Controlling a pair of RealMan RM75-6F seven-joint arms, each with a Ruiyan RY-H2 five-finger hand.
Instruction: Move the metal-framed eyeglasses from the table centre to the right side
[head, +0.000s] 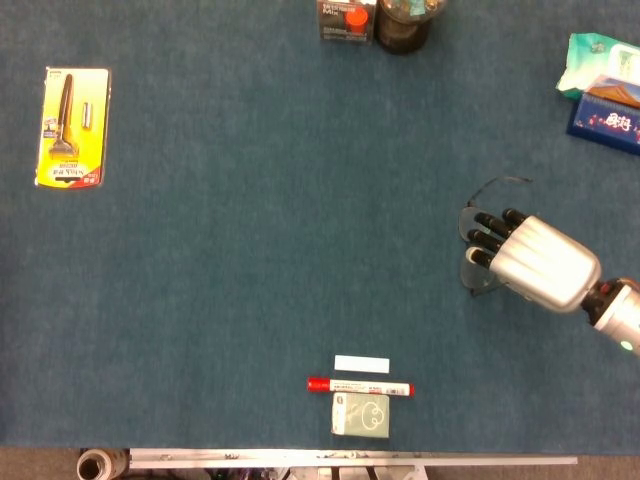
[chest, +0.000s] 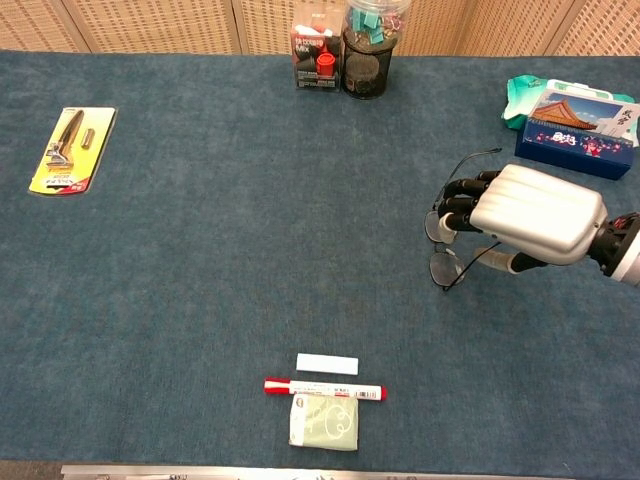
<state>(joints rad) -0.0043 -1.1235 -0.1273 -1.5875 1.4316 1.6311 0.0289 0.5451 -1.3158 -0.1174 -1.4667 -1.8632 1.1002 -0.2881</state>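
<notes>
Silver right hand (chest: 530, 212) palm-down, fingers curled over eyeglasses (chest: 446, 268)

- The head view looked almost straight down on the blue table (head: 250, 250), whose near edge ran along the bottom of the picture.
- The chest view sat lower and looked forward at a slant across the table (chest: 220, 250) to wicker panels (chest: 150, 25) behind it.
- Both views shared the red marker (head: 359, 386) (chest: 323, 390) and the razor pack (head: 70, 126) (chest: 71, 149).

"Mix" legible on the box at the back; print on the blue box (chest: 574, 133) too small.
</notes>
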